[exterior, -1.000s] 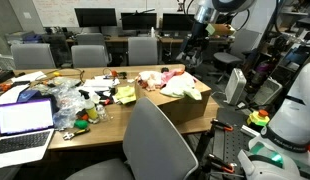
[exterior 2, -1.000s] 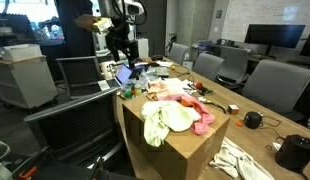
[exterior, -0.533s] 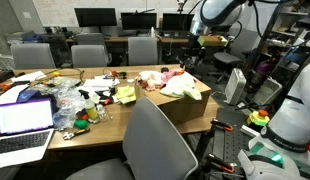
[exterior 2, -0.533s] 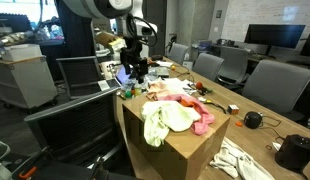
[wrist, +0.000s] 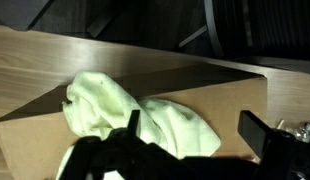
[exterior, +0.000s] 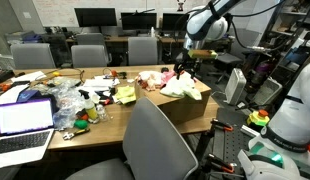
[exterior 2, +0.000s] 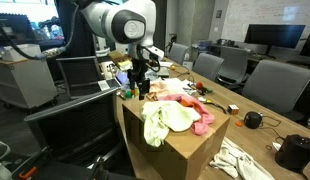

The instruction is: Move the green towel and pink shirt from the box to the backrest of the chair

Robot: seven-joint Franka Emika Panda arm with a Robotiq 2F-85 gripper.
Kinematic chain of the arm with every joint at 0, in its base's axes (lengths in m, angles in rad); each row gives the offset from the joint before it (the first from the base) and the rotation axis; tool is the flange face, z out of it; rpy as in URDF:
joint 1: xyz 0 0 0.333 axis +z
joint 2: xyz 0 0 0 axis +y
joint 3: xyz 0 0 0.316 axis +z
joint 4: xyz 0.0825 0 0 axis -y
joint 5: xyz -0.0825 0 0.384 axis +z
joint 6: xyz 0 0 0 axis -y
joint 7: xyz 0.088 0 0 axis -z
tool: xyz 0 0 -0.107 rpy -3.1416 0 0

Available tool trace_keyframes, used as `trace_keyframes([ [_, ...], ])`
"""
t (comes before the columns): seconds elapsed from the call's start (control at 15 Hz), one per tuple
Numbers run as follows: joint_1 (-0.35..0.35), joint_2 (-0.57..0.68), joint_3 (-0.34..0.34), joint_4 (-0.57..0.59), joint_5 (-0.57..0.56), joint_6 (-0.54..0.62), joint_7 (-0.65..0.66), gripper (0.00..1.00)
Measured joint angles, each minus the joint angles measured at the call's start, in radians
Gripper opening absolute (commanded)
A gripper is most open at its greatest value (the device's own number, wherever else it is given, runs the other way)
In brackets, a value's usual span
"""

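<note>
Office lab, long wooden table (exterior: 110, 118) full of clutter, cardboard box (exterior 2: 180, 150) at its end. Green towel (exterior 2: 163, 120) is on top of the box, draped over the near edge. Pink shirt (exterior 2: 202, 123) is bunched right beside it, touching and, I think, partly under it. Gripper (exterior 2: 142, 90) hovers over one end of the box, above the clothes, with no contact as far as I can tell. Wrist view shows the jaws spread wide with nothing held, and the towel below between the fingers (wrist: 257, 132). I read this as the approach for the first grab, with neither garment on a backrest yet. Risks: the garments overlap, so a deep pinch could take both and one may drop off in transit. Coming down off-centre puts a finger on the cardboard edge, which could shove or tip the box. A shallow pinch on loose cloth may slip mid-carry. Black chair (exterior 2: 70, 125) is just beside the box, so a trailing end could snag the edge on the way off.
</note>
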Motion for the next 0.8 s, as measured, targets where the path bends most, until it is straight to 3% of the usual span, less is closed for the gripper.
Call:
trace_keyframes([
  [0.33, -0.001, 0.138, -0.012, 0.066, 0.079, 0.025, 0.003, 1.00],
  [0.8, -0.016, 0.272, -0.076, 0.101, 0.080, 0.033, 0.059, 1.00],
])
